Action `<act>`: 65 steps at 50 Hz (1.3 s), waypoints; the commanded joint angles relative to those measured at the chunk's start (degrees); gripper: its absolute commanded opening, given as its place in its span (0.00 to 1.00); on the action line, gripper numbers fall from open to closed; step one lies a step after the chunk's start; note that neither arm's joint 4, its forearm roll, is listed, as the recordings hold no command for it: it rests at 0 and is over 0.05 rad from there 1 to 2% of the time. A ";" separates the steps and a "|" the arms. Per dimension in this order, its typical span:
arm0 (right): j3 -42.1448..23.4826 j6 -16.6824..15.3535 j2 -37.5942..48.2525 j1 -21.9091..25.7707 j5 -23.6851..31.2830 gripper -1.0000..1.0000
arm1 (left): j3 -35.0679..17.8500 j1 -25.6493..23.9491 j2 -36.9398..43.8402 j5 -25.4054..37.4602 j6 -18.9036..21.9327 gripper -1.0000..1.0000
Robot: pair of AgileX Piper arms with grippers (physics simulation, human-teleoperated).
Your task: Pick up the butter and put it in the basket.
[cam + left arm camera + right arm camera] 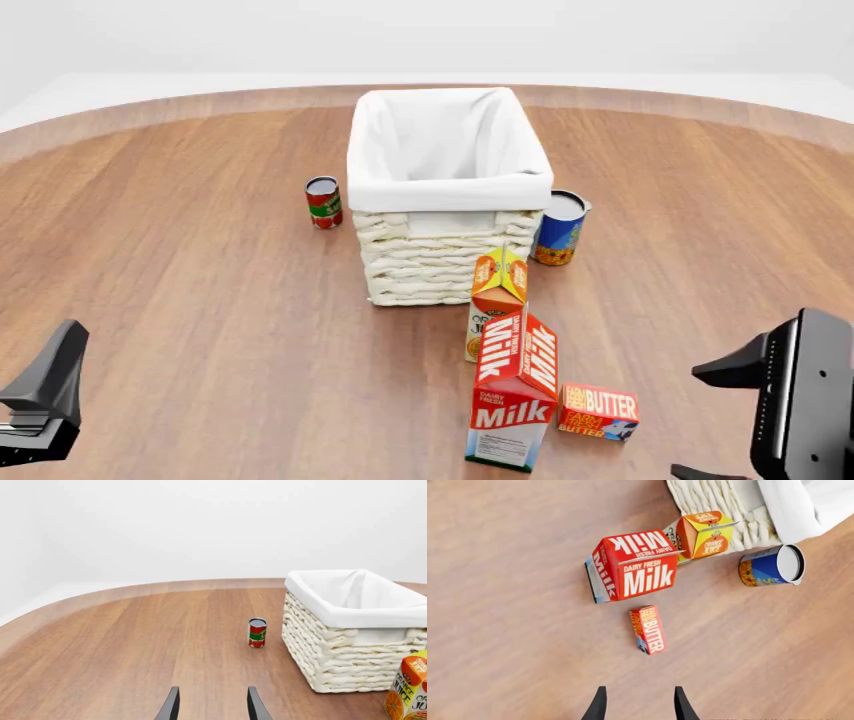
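The butter is a small flat red-orange box lying on the table just right of the milk carton, well in front of the basket. In the right wrist view the butter lies ahead of my open, empty right gripper, with a gap of bare table between them. My left gripper is open and empty over bare table, facing the basket. In the front view the left arm sits at the near left and the right arm at the near right.
An orange juice carton stands between the milk carton and the basket. A red can stands left of the basket and a blue can stands at its right front corner. The wooden table has a curved far edge.
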 commanded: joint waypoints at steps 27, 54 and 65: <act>2.06 -0.60 3.54 -3.87 -6.52 1.00 | 0.00 0.00 0.00 0.00 0.00 1.00; 5.84 -0.67 7.88 -5.05 -13.28 1.00 | 0.00 0.00 0.00 0.00 0.00 1.00; 7.20 -0.72 9.22 -5.40 -15.36 1.00 | 0.00 0.00 0.00 0.00 0.00 1.00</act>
